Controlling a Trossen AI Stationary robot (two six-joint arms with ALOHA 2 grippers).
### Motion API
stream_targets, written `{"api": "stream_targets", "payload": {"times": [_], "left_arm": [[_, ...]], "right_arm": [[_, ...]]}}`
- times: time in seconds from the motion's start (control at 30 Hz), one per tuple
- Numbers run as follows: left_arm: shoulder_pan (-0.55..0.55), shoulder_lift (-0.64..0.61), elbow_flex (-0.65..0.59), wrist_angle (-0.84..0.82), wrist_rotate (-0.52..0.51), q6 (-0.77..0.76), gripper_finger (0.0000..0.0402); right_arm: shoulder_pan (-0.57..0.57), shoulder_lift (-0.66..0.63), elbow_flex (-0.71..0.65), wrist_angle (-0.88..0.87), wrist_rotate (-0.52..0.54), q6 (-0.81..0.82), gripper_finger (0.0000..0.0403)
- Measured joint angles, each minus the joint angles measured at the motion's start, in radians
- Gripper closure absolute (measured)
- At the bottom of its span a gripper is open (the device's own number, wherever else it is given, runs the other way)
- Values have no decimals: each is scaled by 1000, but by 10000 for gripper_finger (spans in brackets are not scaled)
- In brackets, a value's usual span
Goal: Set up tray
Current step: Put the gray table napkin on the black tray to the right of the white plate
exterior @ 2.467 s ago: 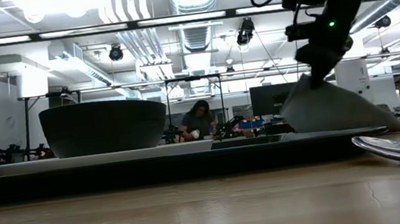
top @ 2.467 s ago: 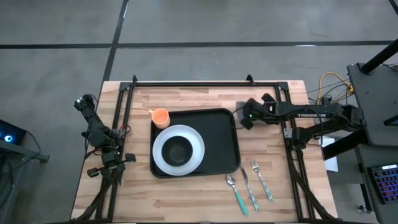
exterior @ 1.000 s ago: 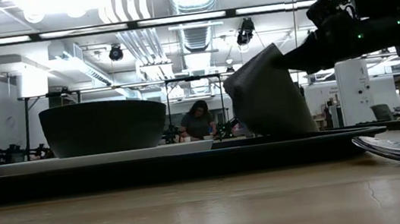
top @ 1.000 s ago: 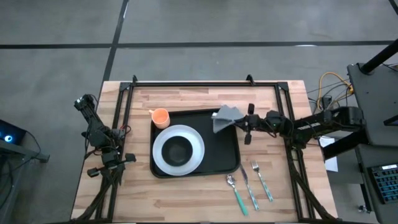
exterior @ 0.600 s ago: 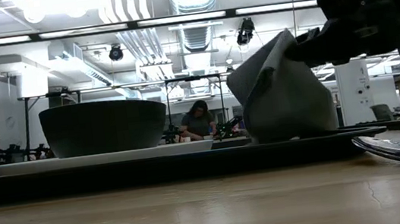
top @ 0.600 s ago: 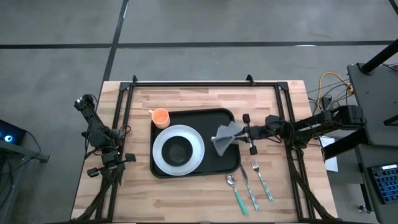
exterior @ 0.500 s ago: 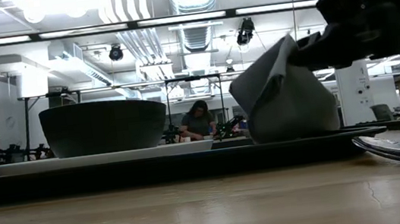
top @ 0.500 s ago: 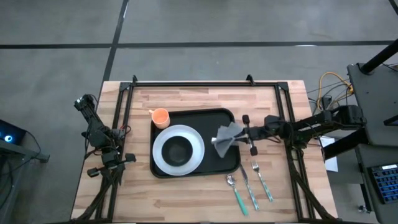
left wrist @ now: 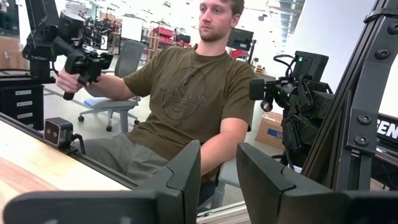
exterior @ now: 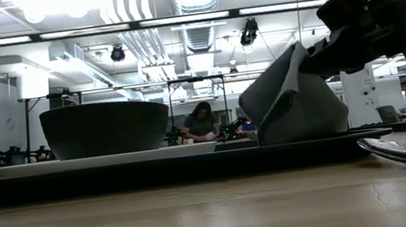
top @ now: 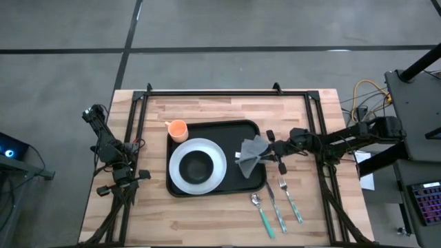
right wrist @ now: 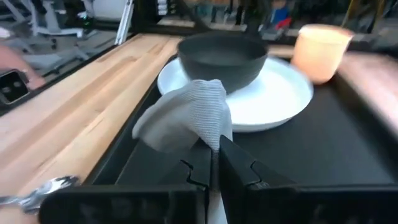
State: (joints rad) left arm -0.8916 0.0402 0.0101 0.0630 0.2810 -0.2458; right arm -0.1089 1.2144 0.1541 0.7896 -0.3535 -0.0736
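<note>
Right gripper: the right gripper (top: 270, 147) reaches in from the table's right side, its fingers pinched together on a grey napkin (top: 251, 152) at the tray's right edge.
Left gripper: the left gripper (left wrist: 217, 171) is parked at the table's left edge, well apart from the tray, fingers a little apart with nothing between them.
Tray: the black tray (top: 244, 180) lies flat at the middle of the table; a white plate (top: 215, 160) with a dark bowl (top: 197, 165) on it fills its left half, and an orange cup (top: 178, 129) stands at its far left corner.
Napkin: bunched into a peak, its lower folds resting on the tray floor in the low view.
Risk, spill-over: if let go as it sits, the crumpled cloth may slump over the right rim towards the fork (top: 290, 199), knife (top: 275, 202) and spoon (top: 260, 212).
Risk, snag: cloth caught between the pads could lift again when the arm backs off.
Risk, plate: a push further left could drape the napkin on the plate's rim.
Hidden: the napkin's underside and how much of it touches the tray.
Cut off: the cup sits on the rim line; inside or outside cannot be told.
</note>
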Motion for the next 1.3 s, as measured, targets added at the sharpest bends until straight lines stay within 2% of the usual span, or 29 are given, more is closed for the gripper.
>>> {"api": "stream_targets", "payload": {"times": [0.17,0.53,0.7,1.07,1.3], "left_arm": [[0,0,0,0,0,0,317],[0,0,0,0,0,0,317],[0,0,0,0,0,0,317],[0,0,0,0,0,0,317],[0,0,0,0,0,0,317]], "right_arm": [[0,0,64,-179,-42,50,358],[0,0,292,-740,-42,104,256],[0,0,335,-851,-41,150,224],[0,-2,365,-917,-45,140,207],[0,-3,446,-1166,-33,132,207]]}}
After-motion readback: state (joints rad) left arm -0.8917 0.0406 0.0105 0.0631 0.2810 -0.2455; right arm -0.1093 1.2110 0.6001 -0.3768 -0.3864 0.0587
